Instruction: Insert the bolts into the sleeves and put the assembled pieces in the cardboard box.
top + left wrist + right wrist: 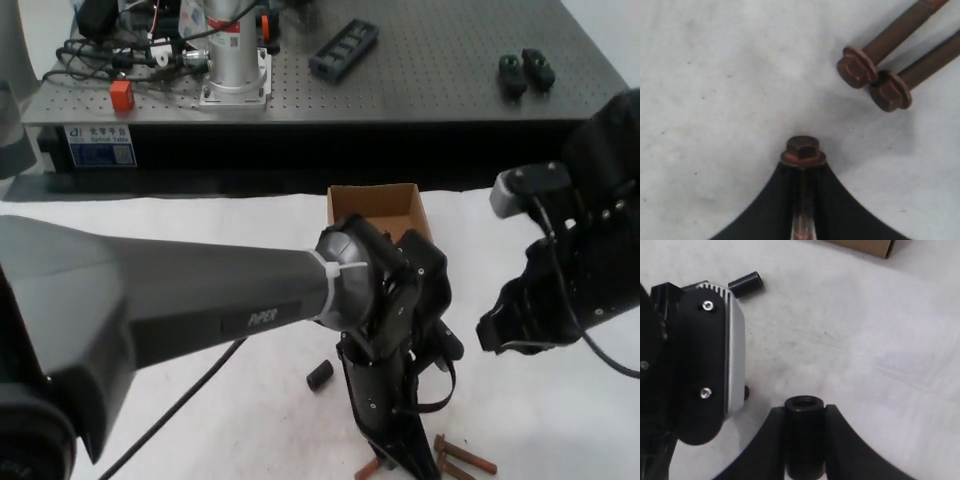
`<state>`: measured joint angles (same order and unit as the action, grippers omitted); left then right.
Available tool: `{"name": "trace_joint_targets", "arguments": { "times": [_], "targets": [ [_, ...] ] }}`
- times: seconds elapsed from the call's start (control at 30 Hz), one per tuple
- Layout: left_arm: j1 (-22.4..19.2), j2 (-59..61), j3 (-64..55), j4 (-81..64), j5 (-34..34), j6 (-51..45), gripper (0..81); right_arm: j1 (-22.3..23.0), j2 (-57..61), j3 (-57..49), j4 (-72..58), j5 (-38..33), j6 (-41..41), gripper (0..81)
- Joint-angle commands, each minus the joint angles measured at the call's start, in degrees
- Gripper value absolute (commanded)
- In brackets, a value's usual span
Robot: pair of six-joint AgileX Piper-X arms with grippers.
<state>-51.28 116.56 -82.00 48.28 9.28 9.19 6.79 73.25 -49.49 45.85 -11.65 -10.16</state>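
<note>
Left tool (802, 175) clamped on rusty brown hex-head steel bolt (802, 149), head poking past fingertips, low over white table (715, 100). Two more rusty bolts (857, 67) lying side by side nearby. Right tool (804, 412) clamped on black cylindrical sleeve (804, 440), bore facing out. Second black sleeve (746, 282) loose on table. Open brown cardboard box (375, 205) farther back.

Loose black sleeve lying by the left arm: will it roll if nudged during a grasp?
Probably. The loose sleeve lies on its side and looks like a smooth cylinder, so a sideways nudge would likely roll it; the white cover looks soft and may damp that. It looks rigid, so a firm pinch shouldn't deform it.
</note>
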Motion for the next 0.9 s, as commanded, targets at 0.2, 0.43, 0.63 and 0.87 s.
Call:
{"name": "trace_joint_targets", "arguments": {
  "times": [0.2,0.43,0.63,0.87],
  "targets": [
    [1.16,-15.78,8.78,-10.86,-1.4,-11.54,0.7,-0.35,-17.15,11.58,-7.01,-6.08,4.82,2.5],
    [3.6,-36.78,31.93,-51.52,7.52,-26.0,0.7,2.83,-29.23,27.16,-23.42,-23.72,12.47,2.5],
    [4.83,-40.13,40.79,-76.47,18.51,-38.68,0.7,9.9,-27.73,32.8,-42.6,-27.36,22.95,2.5],
    [4.83,-40.01,40.84,-76.18,19.57,-39.2,0.7,11.93,-26.42,32.79,-52.43,-21.79,23.68,2.5]
  ]
}}
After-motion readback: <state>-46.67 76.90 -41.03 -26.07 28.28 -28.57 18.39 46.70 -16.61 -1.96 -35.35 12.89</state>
